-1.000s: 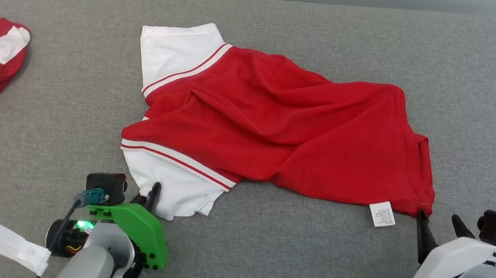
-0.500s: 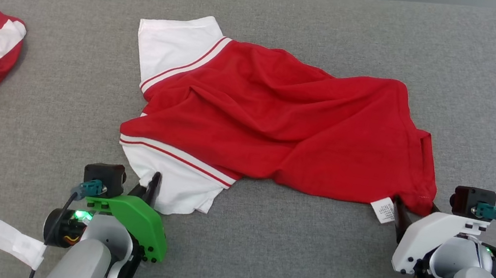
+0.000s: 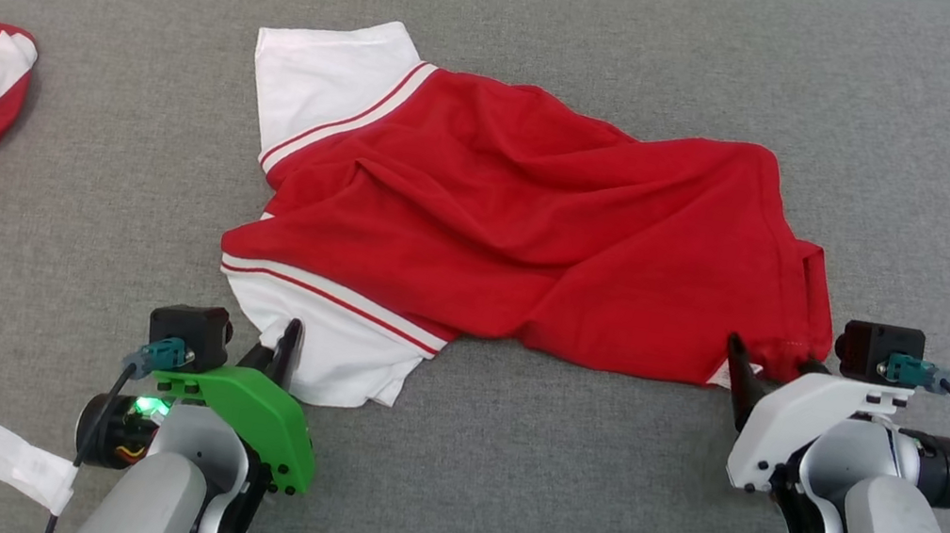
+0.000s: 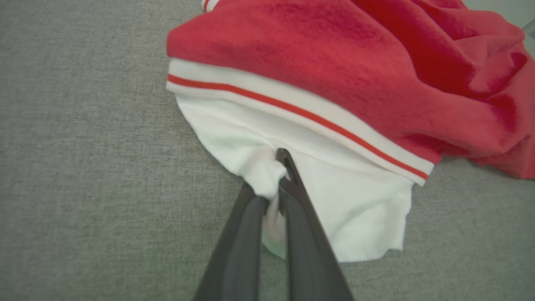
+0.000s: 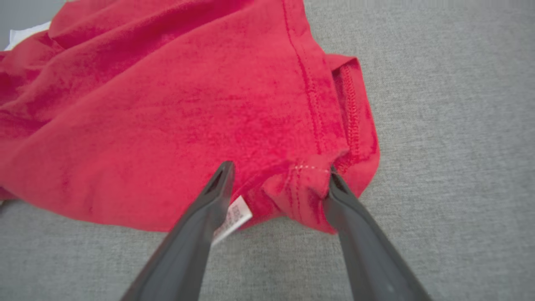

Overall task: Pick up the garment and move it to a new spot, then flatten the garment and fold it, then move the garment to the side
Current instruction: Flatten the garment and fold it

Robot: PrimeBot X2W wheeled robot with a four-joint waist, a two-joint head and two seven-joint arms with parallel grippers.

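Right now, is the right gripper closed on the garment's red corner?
No, the right gripper is open, its fingers apart astride a corner of the garment.

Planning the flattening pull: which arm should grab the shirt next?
Right. The right gripper has jaws open astride the red hem corner, ready to close; the left gripper is shut on the white sleeve.

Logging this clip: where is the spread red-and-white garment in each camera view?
Head view: garment at centre, between left gripper and right gripper.
Left wrist view: its white sleeve at centre, pinched by the shut left gripper.
Right wrist view: its red hem corner low centre, inside the open right gripper.
Shared landmark: the grey cushion under it.
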